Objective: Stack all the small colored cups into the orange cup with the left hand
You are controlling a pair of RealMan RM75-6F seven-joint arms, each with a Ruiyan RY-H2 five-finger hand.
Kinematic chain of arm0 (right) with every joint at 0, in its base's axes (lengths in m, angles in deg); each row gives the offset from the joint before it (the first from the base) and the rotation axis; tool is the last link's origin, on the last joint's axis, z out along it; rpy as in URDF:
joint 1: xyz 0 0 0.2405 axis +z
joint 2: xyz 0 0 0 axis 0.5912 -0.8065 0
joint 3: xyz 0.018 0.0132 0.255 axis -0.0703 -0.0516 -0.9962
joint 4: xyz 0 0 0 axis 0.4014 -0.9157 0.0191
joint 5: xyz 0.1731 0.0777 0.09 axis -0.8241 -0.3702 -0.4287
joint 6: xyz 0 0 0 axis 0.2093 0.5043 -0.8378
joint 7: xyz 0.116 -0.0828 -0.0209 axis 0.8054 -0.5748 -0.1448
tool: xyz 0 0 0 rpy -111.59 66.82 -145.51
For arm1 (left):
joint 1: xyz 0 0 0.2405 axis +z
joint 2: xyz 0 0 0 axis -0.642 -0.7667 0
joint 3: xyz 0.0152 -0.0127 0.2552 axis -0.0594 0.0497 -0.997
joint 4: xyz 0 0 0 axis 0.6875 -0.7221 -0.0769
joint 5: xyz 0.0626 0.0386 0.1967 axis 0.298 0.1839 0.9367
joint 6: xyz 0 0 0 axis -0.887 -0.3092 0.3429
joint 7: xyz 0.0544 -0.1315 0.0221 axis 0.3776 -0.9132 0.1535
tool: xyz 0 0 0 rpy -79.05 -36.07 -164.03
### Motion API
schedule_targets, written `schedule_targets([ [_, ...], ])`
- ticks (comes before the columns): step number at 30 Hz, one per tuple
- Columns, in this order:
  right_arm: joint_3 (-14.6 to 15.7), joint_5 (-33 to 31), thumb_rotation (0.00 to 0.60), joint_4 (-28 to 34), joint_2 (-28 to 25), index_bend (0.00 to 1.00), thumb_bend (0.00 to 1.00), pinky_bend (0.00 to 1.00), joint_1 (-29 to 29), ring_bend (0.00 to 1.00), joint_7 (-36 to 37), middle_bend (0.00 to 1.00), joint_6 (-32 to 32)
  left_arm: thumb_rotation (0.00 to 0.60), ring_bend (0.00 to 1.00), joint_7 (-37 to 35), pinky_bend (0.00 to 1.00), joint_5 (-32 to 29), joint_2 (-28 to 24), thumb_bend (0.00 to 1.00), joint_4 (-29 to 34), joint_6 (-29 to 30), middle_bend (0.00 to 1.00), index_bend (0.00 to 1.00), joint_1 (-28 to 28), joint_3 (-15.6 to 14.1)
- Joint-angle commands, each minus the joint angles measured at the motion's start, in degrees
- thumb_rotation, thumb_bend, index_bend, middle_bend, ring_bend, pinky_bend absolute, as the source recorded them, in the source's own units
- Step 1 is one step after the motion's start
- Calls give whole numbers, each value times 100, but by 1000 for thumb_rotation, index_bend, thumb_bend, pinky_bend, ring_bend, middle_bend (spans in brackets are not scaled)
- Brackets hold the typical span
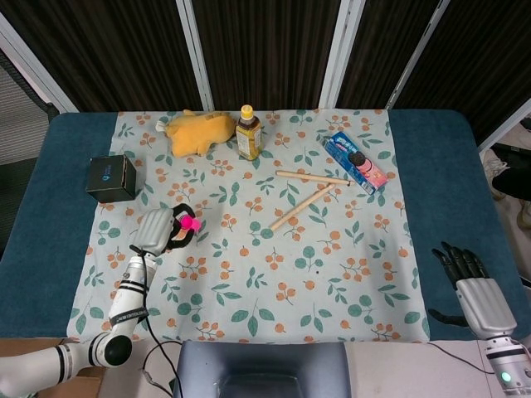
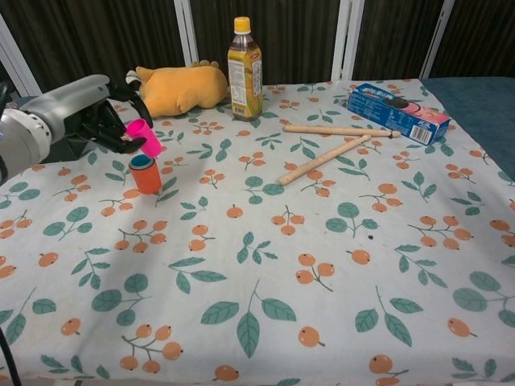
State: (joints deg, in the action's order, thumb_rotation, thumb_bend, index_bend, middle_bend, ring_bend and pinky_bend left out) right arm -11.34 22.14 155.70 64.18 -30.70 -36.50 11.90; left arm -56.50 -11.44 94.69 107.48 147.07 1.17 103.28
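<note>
A yellow plush toy (image 1: pixel 199 131) lies at the far edge of the leaf-and-berry patterned tablecloth (image 1: pixel 274 282), just beside an upright tea bottle (image 1: pixel 247 133) with a yellow cap. A black box (image 1: pixel 111 177) sits on the left. Two wooden sticks (image 1: pixel 305 192) lie touching near a blue cookie package (image 1: pixel 355 162).

Staged robot test bench: padded blue table (image 1: pixel 50 224) under a floral cloth (image 1: pixel 274 274), backed by dark folding screen panels (image 1: pixel 265 50) in white frames.
</note>
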Motion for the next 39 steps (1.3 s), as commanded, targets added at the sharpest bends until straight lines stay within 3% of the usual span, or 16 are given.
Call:
schedule_targets([
  [1,-8,-13,600,4,-13,0,140,0,-7,0,21,0,10,600,1000,91,1000,-185,236,365,-333,-19,1000,572,-190,84],
  [10,-33,-57,600,8,-31,0,140,0,-7,0,39,0,5,600,1000,106,1000,-322,402,366,-803,-112,1000,573,-309,22],
  [28,-50,-85,600,27,-43,0,140,0,-23,0,38,0,20,600,1000,-83,1000,-316,280,363,-1069,-321,1000,562,-287,-130],
  [31,-47,-80,600,32,-38,0,140,0,-26,0,34,0,22,600,1000,-36,1000,-344,249,366,-1053,-375,1000,462,-281,-191],
  [37,-41,-64,600,27,-27,0,140,0,-29,0,22,0,26,600,1000,-20,1000,-342,160,367,-893,-380,1000,79,-240,-263],
  [39,-38,-58,600,27,-25,0,140,0,-32,0,14,0,30,600,1000,-115,1000,-231,130,369,-811,-289,1000,5,-195,-268],
])
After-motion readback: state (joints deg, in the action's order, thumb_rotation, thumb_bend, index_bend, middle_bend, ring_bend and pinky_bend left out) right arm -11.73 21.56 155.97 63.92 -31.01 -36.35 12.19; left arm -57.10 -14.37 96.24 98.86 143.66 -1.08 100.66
